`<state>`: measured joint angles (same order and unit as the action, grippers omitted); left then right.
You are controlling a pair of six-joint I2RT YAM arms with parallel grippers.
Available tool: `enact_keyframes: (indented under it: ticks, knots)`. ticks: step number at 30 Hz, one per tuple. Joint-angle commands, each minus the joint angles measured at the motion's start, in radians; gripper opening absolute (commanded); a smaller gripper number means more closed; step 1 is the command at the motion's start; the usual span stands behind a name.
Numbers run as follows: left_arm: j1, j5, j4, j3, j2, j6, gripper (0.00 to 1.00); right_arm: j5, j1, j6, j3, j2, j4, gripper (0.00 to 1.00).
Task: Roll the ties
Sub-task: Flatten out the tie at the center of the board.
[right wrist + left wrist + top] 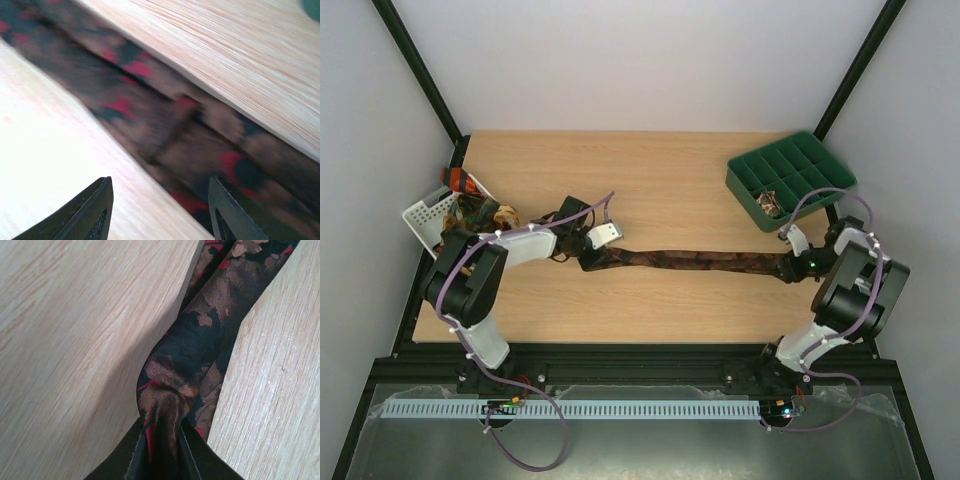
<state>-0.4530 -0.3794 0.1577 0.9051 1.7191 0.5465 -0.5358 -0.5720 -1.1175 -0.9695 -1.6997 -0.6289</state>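
A dark brown tie with reddish specks [700,261] lies stretched across the table between my two grippers. My left gripper [587,260] is at its left end. In the left wrist view that gripper [162,442] is shut on the bunched fabric of the tie [200,340], which runs away to the upper right. My right gripper [798,265] is at the tie's right end. In the right wrist view it [160,212] stands open just above the tie [165,115], one finger [95,212] over bare wood, the other [235,217] over the fabric. More ties [480,210] fill the basket.
A white slotted basket [423,216] stands at the table's left edge, an orange-and-black striped tie [460,181] poking out behind it. A green compartment tray [790,180] sits at the back right, a small patterned item in one cell. Black frame posts rise at both back corners.
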Motion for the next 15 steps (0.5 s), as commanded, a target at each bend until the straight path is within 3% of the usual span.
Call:
enact_keyframes:
  ticks: [1,9,15]
  knots:
    - [-0.004,-0.045,0.051,0.027,0.037,-0.001,0.16,-0.129,0.112,-0.171,0.1,0.155,-0.087,0.55]
    - [-0.003,-0.041,0.067,0.047,0.045,-0.017,0.17,-0.086,0.444,0.016,0.22,0.294,0.114,0.56]
    - [-0.003,-0.05,0.09,0.068,0.055,-0.017,0.17,0.02,0.605,0.124,0.244,0.241,0.265,0.74]
